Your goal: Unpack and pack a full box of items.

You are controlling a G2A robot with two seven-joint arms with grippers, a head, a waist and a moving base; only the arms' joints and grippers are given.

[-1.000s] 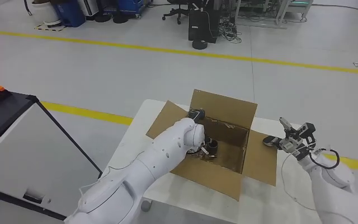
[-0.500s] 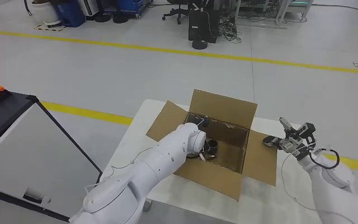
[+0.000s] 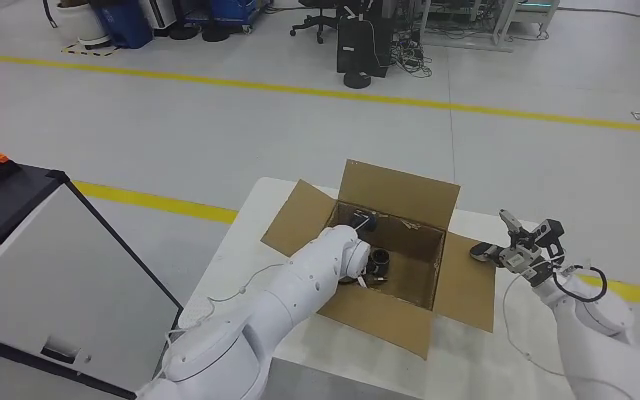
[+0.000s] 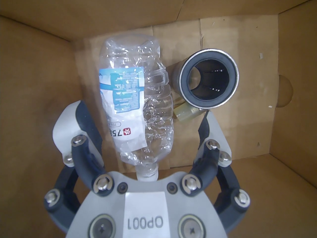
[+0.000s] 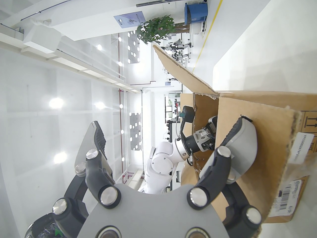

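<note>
Clear plastic bottle (image 4: 135, 100) between spread fingers (image 4: 81, 122) of the left end effector (image 4: 141, 113)

White surface (image 3: 245, 245) on a pale floor crossed by two yellow lines (image 3: 300, 90). White cabinet (image 3: 60, 270) stands beside it. Far back: a black unit (image 3: 358, 45), possibly computer gear, a blue bin (image 3: 125, 25) and a leafy plant (image 5: 154, 29).

Mouth of bottle (image 4: 135, 95) behind base of left gripper (image 4: 140, 112)
</note>
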